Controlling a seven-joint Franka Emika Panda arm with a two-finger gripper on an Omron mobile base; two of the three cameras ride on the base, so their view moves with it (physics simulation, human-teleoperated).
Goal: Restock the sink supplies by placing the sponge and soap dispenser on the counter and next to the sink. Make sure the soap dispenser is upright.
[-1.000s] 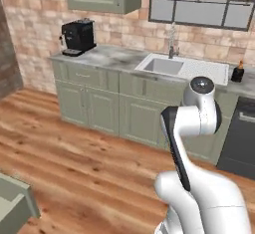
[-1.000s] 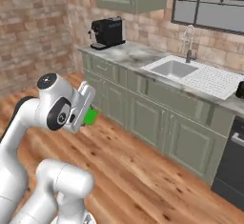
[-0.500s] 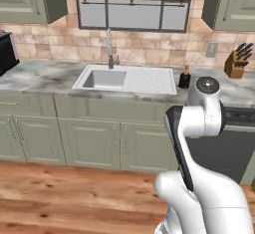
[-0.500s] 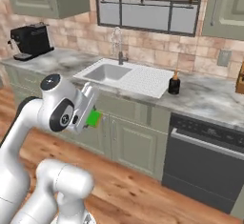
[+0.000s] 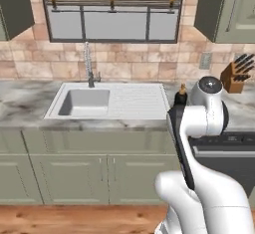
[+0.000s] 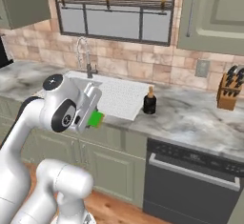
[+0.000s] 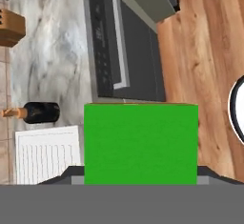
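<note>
Rolling rightward, the base now faces the sink [image 5: 83, 103]; gripper [image 6: 90, 115] pinching the sponge [image 6: 96, 118], soap dispenser [image 6: 150, 103] upright at two o'clock, counter [image 6: 190, 116] placement next.

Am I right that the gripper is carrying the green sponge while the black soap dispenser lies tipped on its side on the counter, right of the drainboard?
Not quite. The soap dispenser stands upright on the counter, nozzle up, as the right base view shows. The rest holds: it is just right of the drainboard, and the gripper is carrying the green sponge.
</note>
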